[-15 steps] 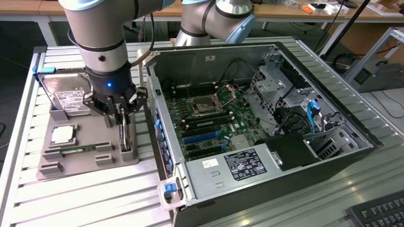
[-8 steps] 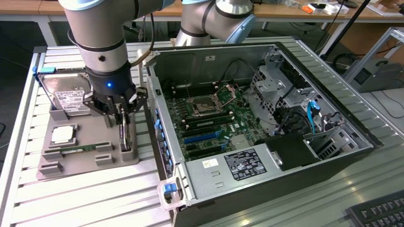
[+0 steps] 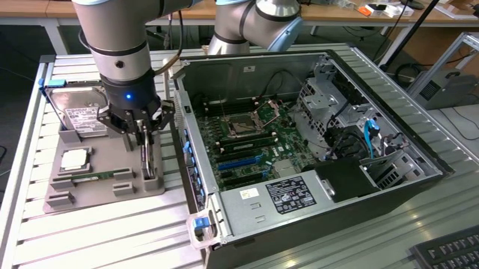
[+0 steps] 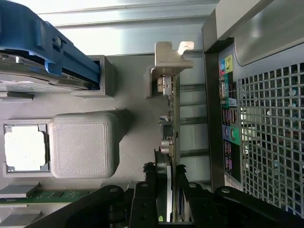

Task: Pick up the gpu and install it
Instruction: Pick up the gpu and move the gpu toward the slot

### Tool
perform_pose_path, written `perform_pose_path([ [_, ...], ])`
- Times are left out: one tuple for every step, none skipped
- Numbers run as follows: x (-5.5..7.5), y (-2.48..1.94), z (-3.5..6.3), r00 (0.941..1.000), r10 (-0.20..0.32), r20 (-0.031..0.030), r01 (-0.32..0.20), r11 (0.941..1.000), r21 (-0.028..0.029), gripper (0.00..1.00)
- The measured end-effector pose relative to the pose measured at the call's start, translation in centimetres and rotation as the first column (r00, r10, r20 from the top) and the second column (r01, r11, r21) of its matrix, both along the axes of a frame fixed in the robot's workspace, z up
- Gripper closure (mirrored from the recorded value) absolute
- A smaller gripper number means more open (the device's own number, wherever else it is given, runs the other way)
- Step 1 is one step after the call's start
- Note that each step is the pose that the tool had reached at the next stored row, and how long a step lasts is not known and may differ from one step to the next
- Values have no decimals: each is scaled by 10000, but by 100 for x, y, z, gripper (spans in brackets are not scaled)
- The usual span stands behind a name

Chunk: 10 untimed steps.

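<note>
The hand (image 4: pixel 165 176), black-fingered, clamps the thin green-edged gpu (image 4: pixel 172 114) standing on edge in a matte gray holder (image 4: pixel 128 88).

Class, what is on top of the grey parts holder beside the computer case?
On the holder sit a hard drive, a CPU, a RAM stick, and the gpu on edge, clamped by the gripper. The gpu's lower edge is hidden in its slot.

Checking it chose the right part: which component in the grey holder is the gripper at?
The gpu, standing on edge, clamped by the gripper; hard drive, CPU and RAM stick sit apart.
</note>
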<state>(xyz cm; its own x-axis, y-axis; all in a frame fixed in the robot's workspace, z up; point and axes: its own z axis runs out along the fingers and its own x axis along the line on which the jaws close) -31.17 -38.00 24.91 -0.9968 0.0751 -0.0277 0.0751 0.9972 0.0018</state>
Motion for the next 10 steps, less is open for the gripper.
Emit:
perform_pose_path([
  [0,0,16,10000,0,1,0,10000,0,73],
  [0,0,41,10000,0,0,0,10000,0,73],
  [0,0,62,10000,0,0,0,10000,0,73],
  [0,0,86,10000,0,0,0,10000,0,73],
  [0,0,106,10000,0,0,0,10000,1,73],
  [0,0,129,10000,-1,0,1,10000,0,73],
  [0,0,142,10000,0,0,0,10000,0,73],
  [0,0,160,10000,0,-1,0,10000,0,73],
  [0,0,176,10000,0,0,0,10000,0,73],
  [0,0,182,10000,0,0,0,10000,0,73],
])
